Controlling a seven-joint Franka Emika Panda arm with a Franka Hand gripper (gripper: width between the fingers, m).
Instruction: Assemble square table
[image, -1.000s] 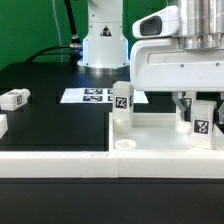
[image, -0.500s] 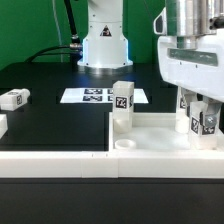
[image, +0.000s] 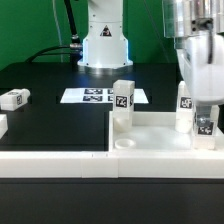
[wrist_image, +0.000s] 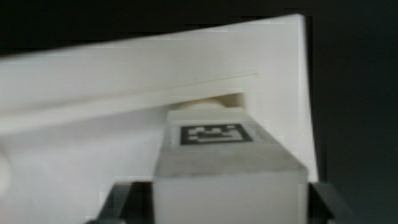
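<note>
Now: gripper (image: 205, 128) clamped on a tagged leg (wrist_image: 228, 155), long axis vertical, tag end twd wrist cam. Leg sits directly under gripper, over tray-like table top (image: 160, 135). Two more legs upright in top: one (image: 122, 105) off to the side, one (image: 186, 108) just beside gripper.

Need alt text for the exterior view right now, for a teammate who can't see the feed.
The gripper holds a white tagged leg upright over the square tabletop at the exterior view's right. Two more legs stand on the top; another lies on the black table at left, near the marker board.
</note>
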